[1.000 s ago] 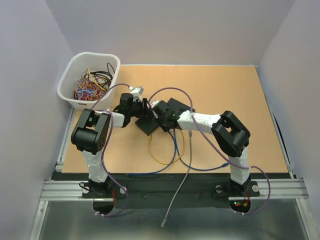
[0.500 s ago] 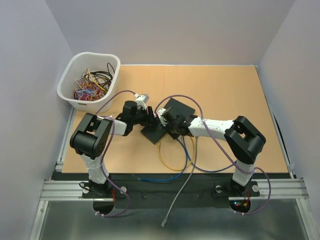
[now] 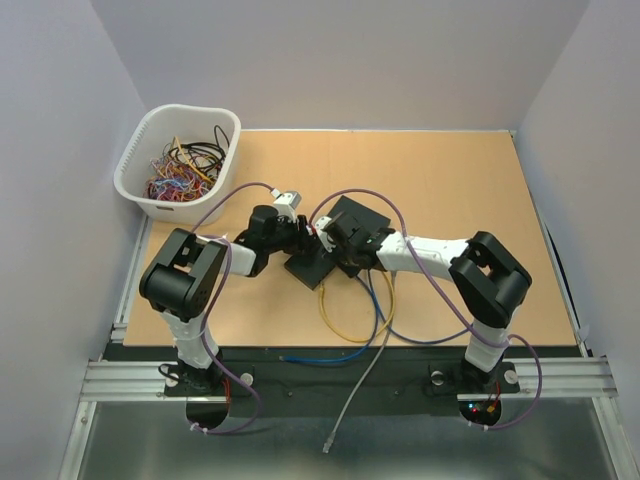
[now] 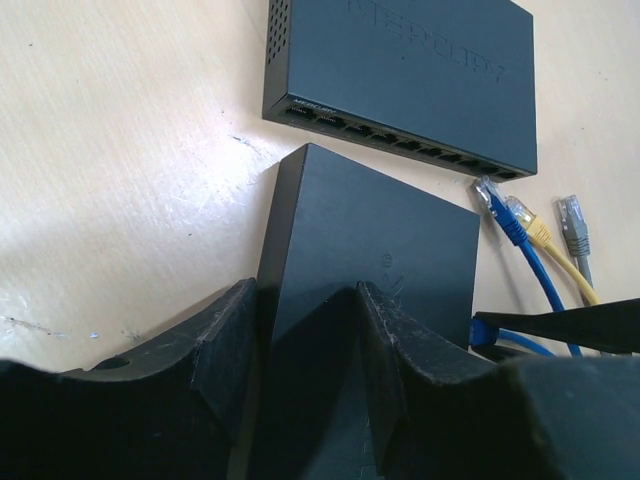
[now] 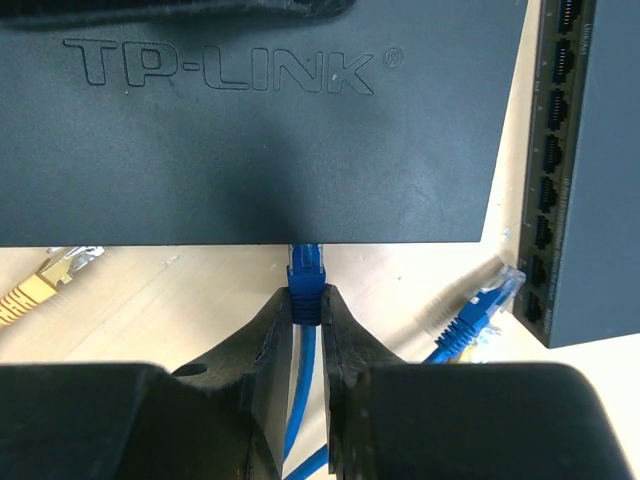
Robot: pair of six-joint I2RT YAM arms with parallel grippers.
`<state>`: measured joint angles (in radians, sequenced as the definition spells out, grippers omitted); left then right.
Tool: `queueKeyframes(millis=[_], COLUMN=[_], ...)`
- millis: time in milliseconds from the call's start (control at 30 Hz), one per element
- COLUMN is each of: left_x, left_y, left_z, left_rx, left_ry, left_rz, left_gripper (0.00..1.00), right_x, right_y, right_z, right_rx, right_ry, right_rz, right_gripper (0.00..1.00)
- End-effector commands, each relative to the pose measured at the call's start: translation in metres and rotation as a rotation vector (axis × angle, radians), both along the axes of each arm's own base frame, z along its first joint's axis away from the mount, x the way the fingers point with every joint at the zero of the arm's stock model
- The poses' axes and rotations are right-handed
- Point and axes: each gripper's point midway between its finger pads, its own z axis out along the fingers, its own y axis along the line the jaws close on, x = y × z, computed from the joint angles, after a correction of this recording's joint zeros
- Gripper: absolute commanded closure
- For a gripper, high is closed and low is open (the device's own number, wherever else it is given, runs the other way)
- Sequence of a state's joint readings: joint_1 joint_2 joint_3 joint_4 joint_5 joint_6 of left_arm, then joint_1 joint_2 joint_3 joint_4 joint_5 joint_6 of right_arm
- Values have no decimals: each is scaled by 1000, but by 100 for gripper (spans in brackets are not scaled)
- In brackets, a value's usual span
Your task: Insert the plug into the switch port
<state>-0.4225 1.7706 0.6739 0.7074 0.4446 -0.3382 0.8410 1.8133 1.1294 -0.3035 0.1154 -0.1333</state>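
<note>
Right gripper (image 5: 308,302), plug (image 5: 305,268) nose toward switch (image 5: 250,150)

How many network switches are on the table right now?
2. The TP-Link switch sits between the left fingers, with the blue plug at its port edge. The Mercury switch lies just beyond it, untouched. None looks hidden under the arms.

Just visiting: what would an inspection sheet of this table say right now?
Surface: tan wooden tabletop, lightly scuffed.
Job's things: small black TP-Link switch beside a larger black switch; blue plug at the small one's edge, seating unclear.
Clutter: white plastic basket of tangled wires, far left corner.
Grippers: left jaws clamp the small switch; right jaws pinch the blue plug.
Cables: yellow plug, grey plug and second blue plug lie loose.
Surroundings: pale grey walls; silver metal rail and grey floor at the front.
</note>
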Motion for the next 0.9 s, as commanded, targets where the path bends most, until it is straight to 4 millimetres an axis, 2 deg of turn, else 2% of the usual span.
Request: queueKeyframes(millis=[0, 167, 300, 367, 400, 433, 467, 533, 567, 867], left_x=[-73, -80, -83, -88, -90, -93, -96, -98, -99, -122], left_y=[-31, -36, -42, -49, -50, -51, -55, -57, -58, -74], left_z=[-22, -29, -29, -30, -32, -35, -35, -37, -37, -43], left_rx=[11, 45, 53, 50, 56, 64, 67, 77, 79, 79], left_ry=[170, 174, 171, 175, 177, 183, 182, 182, 184, 216], left_rz=[-213, -222, -241, -271, -276, -283, -297, -306, -311, -395], left_gripper=[52, 54, 54, 54, 54, 54, 54, 55, 55, 55], right_x=[64, 81, 88, 93, 92, 89, 91, 84, 83, 93], right_y=[75, 98, 112, 118, 116, 116, 119, 118, 120, 143], right_z=[97, 127, 132, 142, 137, 147, 168, 173, 184, 212], right_rx=[306, 414, 472, 520, 533, 572, 644, 695, 727, 831], right_ry=[-280, -364, -384, -419, -416, -435, -493, -494, -512, -546], right_rz=[56, 70, 71, 65, 53, 54, 52, 54, 62, 95], right_gripper=[100, 100, 100, 100, 100, 100, 100, 100, 100, 100])
